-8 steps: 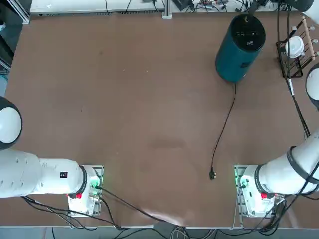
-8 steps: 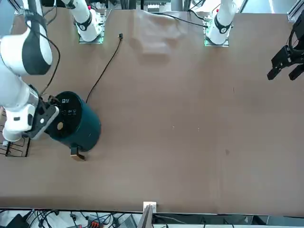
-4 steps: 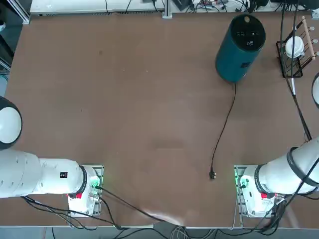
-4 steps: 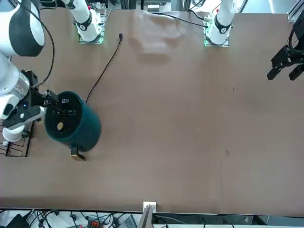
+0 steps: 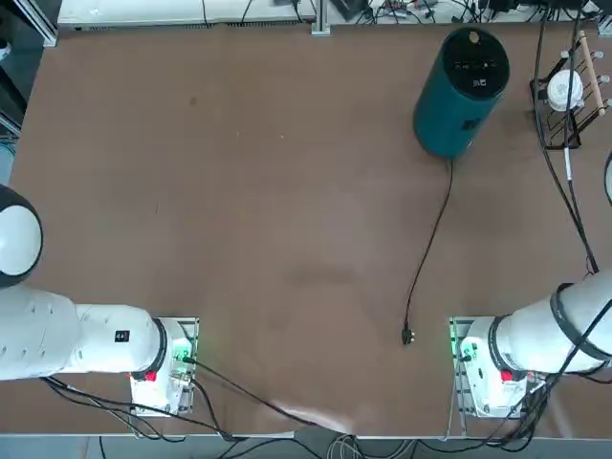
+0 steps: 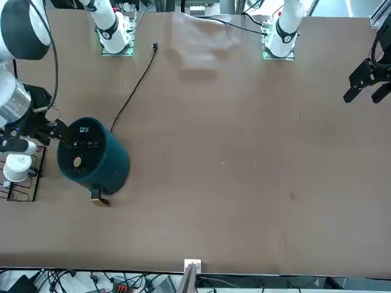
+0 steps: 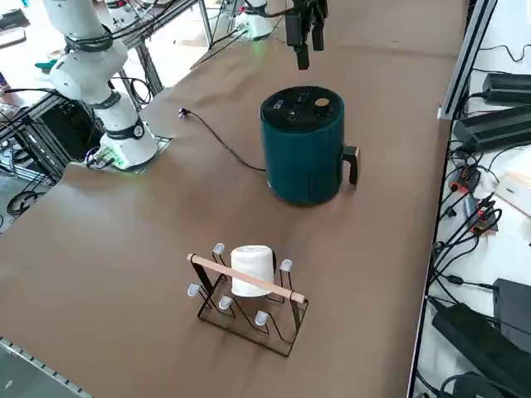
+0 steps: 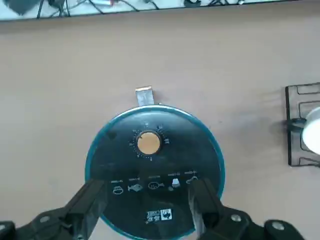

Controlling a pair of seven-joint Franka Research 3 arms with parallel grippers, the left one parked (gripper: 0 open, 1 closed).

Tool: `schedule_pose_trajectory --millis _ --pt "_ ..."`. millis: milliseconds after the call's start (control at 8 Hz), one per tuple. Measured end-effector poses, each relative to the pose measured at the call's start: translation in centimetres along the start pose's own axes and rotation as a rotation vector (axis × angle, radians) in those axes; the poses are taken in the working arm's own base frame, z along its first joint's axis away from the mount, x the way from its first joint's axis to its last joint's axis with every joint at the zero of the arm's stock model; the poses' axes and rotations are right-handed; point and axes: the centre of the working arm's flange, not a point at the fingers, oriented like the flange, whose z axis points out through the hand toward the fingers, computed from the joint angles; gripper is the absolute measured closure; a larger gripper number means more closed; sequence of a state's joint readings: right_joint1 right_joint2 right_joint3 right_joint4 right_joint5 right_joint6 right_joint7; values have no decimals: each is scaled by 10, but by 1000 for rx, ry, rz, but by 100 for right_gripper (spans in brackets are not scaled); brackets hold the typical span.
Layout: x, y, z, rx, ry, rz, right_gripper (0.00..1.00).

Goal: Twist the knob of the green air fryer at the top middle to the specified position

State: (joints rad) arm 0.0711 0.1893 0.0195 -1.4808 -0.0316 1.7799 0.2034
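Tan-gold knob [image 8: 148,142] on green air fryer [image 8: 155,170] below right claw [image 8: 147,197], fingers apart, empty.

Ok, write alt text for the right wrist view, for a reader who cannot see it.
The open right gripper hangs above the green air fryer, its two dark fingers framing the black top. The tan-gold knob sits beyond them, untouched. A black wire rack shows at one edge on the brown table.

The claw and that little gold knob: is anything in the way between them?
No. In the wrist view the open right claw hangs above the green air fryer, with only its black top between the claw and the knob.
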Motion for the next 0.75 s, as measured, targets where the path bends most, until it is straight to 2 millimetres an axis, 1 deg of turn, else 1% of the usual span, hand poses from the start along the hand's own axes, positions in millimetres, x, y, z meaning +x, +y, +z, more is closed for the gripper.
schedule_pose_trajectory --millis 250,375,500,625,750 --pt "-13 20 -21 -7 -41 45 0" --pt "-16 32 -38 -3 -32 66 0" --pt "-18 40 -56 -1 -21 79 0" --pt "-20 43 -66 -2 -22 83 0" --pt "-23 46 -67 -6 -47 87 0"
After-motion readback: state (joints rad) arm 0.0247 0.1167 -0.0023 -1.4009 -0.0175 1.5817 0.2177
